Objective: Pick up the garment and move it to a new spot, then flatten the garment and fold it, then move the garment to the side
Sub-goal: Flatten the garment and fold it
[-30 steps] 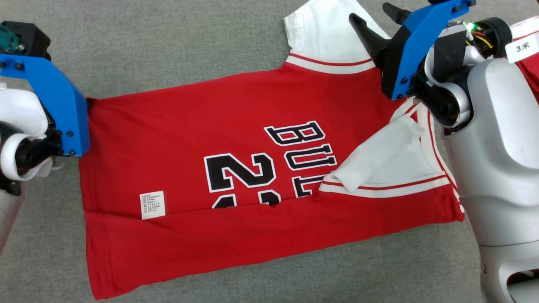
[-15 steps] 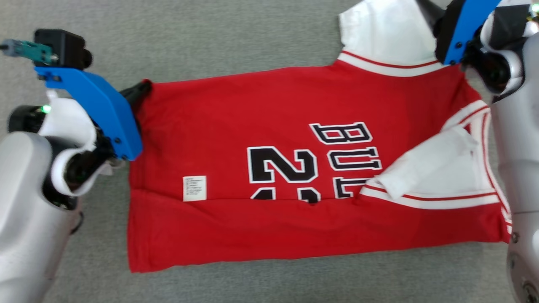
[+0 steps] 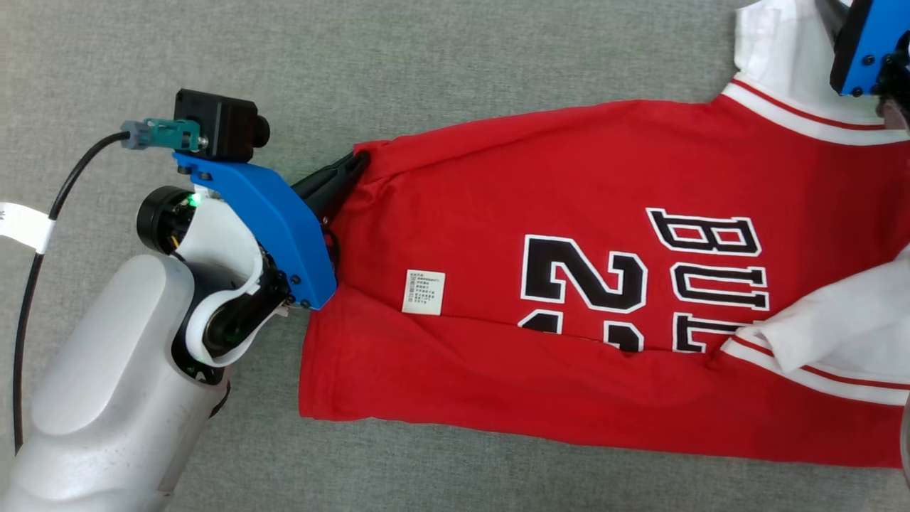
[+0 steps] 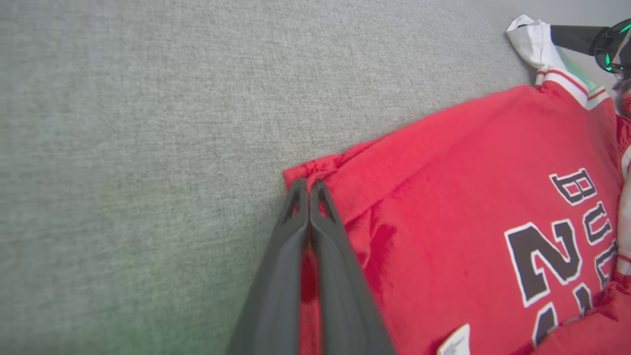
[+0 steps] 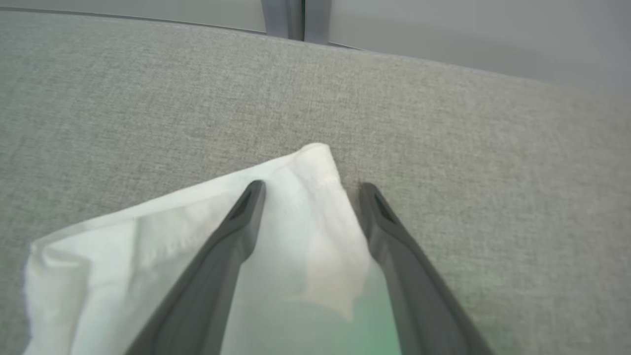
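Left gripper [image 4: 308,190]: fingers pressed together, pinching the hem corner of the red basketball jersey [image 3: 569,178] with black lettering. Jersey lies spread on the grey woven surface [image 3: 355,57], its near edge folded over. Right gripper [image 5: 310,190]: fingers apart, straddling the jersey's white sleeve [image 5: 123,246], tips just above the cloth.

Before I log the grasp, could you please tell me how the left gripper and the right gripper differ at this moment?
The left gripper is shut, pinching the red hem corner of the jersey; the right gripper is open and grips nothing. The left gripper's fingers meet at their tips; the right gripper's fingers stand apart, straddling the white sleeve. Both are at the jersey's edges, over the grey surface.
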Robot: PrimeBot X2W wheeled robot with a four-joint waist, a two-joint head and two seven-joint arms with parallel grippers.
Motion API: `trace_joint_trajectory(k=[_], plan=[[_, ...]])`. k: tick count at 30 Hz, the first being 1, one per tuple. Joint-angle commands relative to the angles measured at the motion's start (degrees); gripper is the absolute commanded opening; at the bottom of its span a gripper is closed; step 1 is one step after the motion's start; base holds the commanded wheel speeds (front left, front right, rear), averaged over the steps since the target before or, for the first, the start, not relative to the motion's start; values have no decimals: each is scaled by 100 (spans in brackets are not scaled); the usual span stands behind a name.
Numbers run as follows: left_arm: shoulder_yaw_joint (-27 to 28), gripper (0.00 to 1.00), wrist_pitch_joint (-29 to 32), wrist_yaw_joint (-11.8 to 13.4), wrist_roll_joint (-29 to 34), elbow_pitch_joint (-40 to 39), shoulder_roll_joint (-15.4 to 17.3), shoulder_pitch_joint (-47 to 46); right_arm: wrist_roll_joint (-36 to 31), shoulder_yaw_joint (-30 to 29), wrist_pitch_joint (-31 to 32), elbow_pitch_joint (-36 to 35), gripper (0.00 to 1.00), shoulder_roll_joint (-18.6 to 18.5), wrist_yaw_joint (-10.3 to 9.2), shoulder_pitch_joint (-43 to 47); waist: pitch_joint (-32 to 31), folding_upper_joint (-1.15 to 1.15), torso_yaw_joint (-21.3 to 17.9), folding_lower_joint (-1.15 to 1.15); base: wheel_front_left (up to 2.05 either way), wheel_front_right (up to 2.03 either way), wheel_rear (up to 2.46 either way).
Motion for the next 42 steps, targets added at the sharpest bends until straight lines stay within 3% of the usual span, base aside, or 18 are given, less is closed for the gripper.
trace_joint_trajectory(k=[1, 2, 3, 4, 12, 21, 32, 42], plan=[[-6, 0, -36, -25, 37, 47, -14, -8, -82, -36, 75, 70, 100, -33, 3, 2, 41, 0, 57, 0, 0, 0, 0], [6, 0, -66, -15, 49, 61, -22, -27, -100, -62, 91, 97, 90, -29, 3, 17, 42, 0, 59, 0, 0, 0, 0], [25, 0, -110, -4, 60, 79, -33, -38, -97, -69, 82, 100, 13, -7, 3, 28, 42, 0, 53, 0, 0, 0, 0], [51, 0, -160, 15, 78, 99, -29, -44, -86, -89, 25, 70, 0, 17, 3, 31, 43, 0, 32, 0, 0, 0, 0], [447, 0, -1038, 184, 167, 501, -162, -58, 349, -217, -765, -266, 0, 86, 2, 149, -130, 0, -239, 0, 0, 0, 0], [804, 0, -2060, -60, 8, 1117, -251, 517, 1495, 313, -1038, -1133, 0, -202, 3, 1353, -698, 0, -658, 0, 0, 0, 0], [869, 0, -2901, -243, 22, 964, -151, 1542, 2408, 215, -1071, -3151, 0, -256, 3, 3449, -1281, 0, -941, 0, 0, 0, 0], [818, 0, -3334, -319, 84, 1087, -110, 2076, 2533, -71, -653, -4122, 0, 82, 3, 4785, -1636, 0, -1081, 0, 0, 0, 0]])
